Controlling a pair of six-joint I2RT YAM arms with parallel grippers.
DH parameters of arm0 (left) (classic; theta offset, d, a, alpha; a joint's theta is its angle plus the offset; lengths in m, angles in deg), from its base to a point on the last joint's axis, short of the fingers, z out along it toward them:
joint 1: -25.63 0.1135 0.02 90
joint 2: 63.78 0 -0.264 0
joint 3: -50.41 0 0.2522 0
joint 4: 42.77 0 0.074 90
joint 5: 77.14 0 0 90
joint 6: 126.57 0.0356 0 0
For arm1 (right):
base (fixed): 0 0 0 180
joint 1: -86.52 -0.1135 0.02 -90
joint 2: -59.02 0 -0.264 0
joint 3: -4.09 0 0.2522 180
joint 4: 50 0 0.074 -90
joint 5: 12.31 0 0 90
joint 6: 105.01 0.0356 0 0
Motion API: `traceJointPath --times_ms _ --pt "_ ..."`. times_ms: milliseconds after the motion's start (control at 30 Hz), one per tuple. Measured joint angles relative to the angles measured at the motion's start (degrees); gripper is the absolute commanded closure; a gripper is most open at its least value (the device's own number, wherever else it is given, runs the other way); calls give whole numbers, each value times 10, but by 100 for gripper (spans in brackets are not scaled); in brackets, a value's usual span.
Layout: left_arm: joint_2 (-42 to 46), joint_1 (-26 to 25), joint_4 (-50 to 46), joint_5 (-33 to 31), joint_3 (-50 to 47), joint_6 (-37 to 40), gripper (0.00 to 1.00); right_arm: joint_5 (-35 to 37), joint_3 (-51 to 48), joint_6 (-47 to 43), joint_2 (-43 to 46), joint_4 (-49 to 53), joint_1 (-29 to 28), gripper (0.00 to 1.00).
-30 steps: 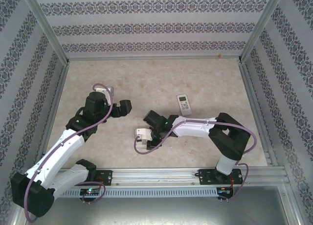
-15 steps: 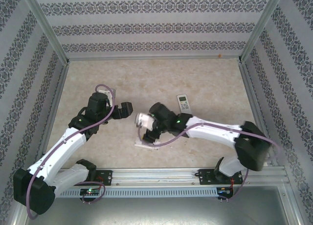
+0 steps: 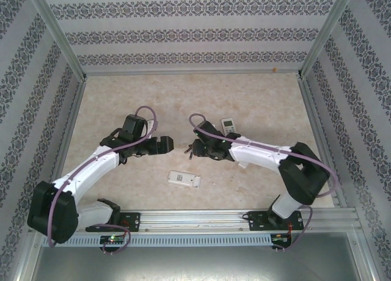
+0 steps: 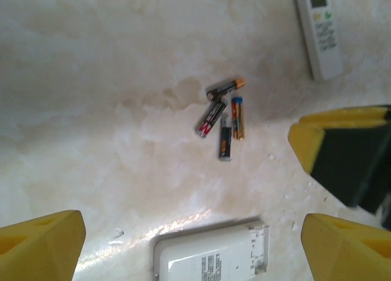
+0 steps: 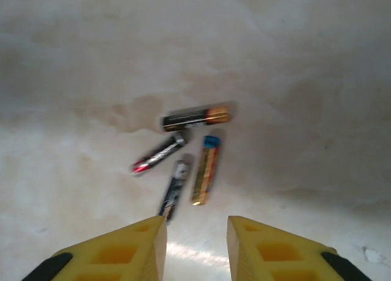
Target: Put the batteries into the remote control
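Several batteries (image 5: 195, 117) (image 4: 223, 116) lie loose in a small cluster on the table. A white remote control (image 3: 184, 179) (image 4: 211, 256) lies back side up near the front, its battery end uncovered. My right gripper (image 5: 197, 247) (image 3: 191, 149) hovers just short of the batteries, open by a narrow gap with nothing between its yellow fingers (image 5: 122, 250). My left gripper (image 3: 166, 143) (image 4: 194, 232) stands wide open to the left of the cluster, behind the remote's left end, holding nothing.
A second white remote (image 3: 229, 128) (image 4: 321, 30) lies face up, buttons showing, behind and right of the batteries. The right gripper's yellow finger (image 4: 342, 153) shows at the right of the left wrist view. Patterned walls enclose the table (image 3: 256, 98).
The right arm has swung from the front remote back to the batteries, leaving that remote lying uncovered on the table. The left gripper has moved right toward the cluster.
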Motion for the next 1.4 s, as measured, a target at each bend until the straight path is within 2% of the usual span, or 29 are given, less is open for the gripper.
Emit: traceJointPath --times_ms 333,533,567,700,867,967,1067,1167,1300,1400 --pt "-8 0 -13 6 0 2 8 -31 42 28 -94 0 11 70" --pt "-16 0 -13 6 0 2 7 -36 46 32 -111 0 11 77" --pt "-16 0 -13 6 0 2 7 -35 48 32 -112 2 11 77" --pt "-16 0 -13 5 0 1 4 -33 49 36 -112 8 11 93" --pt "-18 0 -13 0 0 -2 3 -31 37 54 -96 3 11 99" --pt "-25 0 -13 0 0 -4 2 -31 -5 88 -38 5 7 97" --pt "-26 0 -12 -1 0 -8 0 -29 -58 148 61 14 -19 97" --pt "-26 0 -12 -1 0 -10 0 -32 -86 214 123 24 -70 96" --pt "-26 0 -10 -2 0 -10 0 -53 -103 301 121 27 -134 96" --pt "-26 0 -10 -2 -1 -10 0 -60 -103 342 90 28 -160 96"
